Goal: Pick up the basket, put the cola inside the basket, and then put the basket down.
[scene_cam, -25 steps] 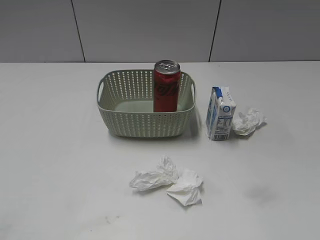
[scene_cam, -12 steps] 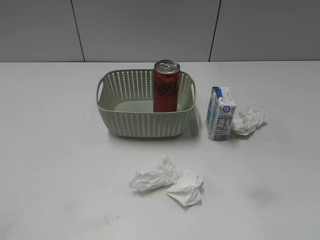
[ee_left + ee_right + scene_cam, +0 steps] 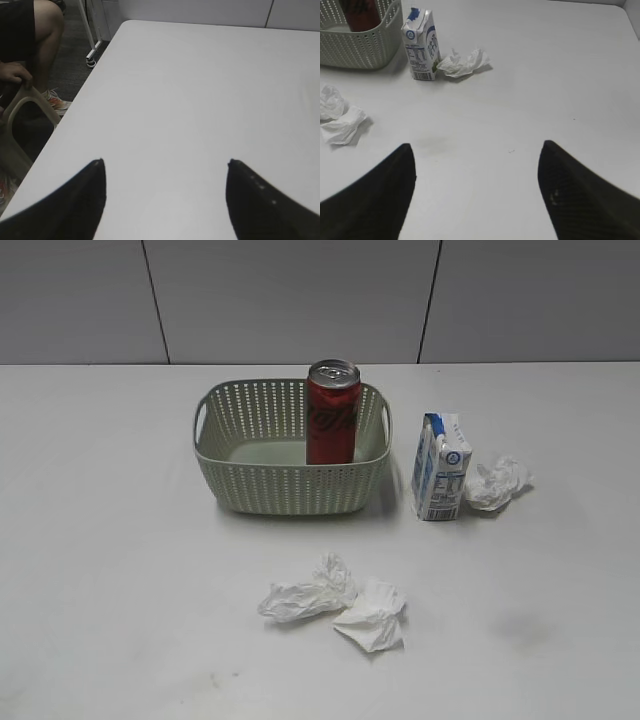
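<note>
We judge the task essentially done: the basket (image 3: 291,449) sits on the table (image 3: 120,570) at upper centre, the cola (image 3: 332,412) upright inside at its right end, seemingly alone there. Both the left gripper (image 3: 165,195) and right gripper (image 3: 476,192) hang spread wide, holding nothing, well clear.

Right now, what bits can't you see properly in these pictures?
- Can: its bottom is hidden behind the basket wall, exterior view; its top is cut off by the edge, right wrist view.
- Carton: print too small to read.
- Left tool and right tool: only dark fingertips show.
</note>
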Controlling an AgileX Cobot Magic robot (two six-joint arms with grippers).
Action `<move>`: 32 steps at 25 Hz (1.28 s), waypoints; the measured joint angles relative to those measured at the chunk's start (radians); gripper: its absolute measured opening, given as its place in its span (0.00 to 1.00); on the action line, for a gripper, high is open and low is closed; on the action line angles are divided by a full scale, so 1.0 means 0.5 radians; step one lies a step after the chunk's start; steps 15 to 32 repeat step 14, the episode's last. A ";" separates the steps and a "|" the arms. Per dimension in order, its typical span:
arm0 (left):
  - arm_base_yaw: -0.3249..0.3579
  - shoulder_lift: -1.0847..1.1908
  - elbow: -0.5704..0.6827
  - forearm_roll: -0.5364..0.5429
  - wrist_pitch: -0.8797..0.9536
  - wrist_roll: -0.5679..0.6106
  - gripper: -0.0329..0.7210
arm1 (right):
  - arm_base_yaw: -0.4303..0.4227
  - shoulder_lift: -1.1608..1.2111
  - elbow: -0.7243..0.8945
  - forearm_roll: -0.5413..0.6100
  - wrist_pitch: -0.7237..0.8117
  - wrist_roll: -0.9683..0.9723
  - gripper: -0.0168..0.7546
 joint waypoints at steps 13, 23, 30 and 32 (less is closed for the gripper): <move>0.002 0.000 0.000 0.000 0.000 0.000 0.80 | 0.000 0.000 0.001 -0.022 -0.002 0.031 0.79; 0.002 0.000 0.000 0.000 0.000 0.000 0.80 | 0.000 0.000 0.001 -0.022 -0.002 0.031 0.79; 0.002 0.000 0.000 0.000 0.000 0.000 0.80 | 0.000 0.000 0.001 -0.022 -0.002 0.031 0.79; 0.002 0.000 0.000 0.000 0.000 0.000 0.80 | 0.000 0.000 0.001 -0.022 -0.002 0.031 0.79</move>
